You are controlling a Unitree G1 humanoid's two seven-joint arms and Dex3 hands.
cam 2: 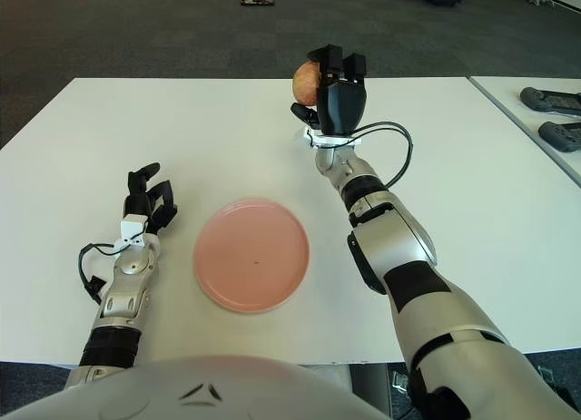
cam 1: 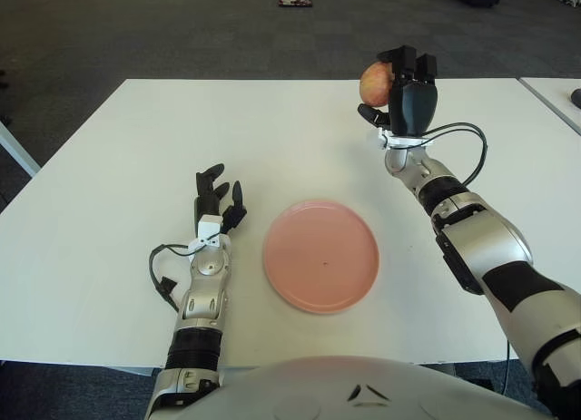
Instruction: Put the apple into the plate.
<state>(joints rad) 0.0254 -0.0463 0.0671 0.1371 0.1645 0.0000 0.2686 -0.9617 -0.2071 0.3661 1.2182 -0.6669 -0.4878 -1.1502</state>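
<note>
A reddish-yellow apple (cam 1: pixel 373 83) is held in the air above the far right part of the white table (cam 1: pixel 136 166). My right hand (cam 1: pixel 399 84) is shut on it, fingers wrapped around its right side. The pink plate (cam 1: pixel 320 254) lies flat and bare near the table's front middle, well below and left of the raised apple. My left hand (cam 1: pixel 216 198) shows just left of the plate, fingers relaxed and spread, holding nothing.
A second table (cam 2: pixel 545 112) stands to the right with dark devices (cam 2: pixel 547 100) on it. A small dark object (cam 1: pixel 293 2) lies on the carpet floor beyond the table's far edge.
</note>
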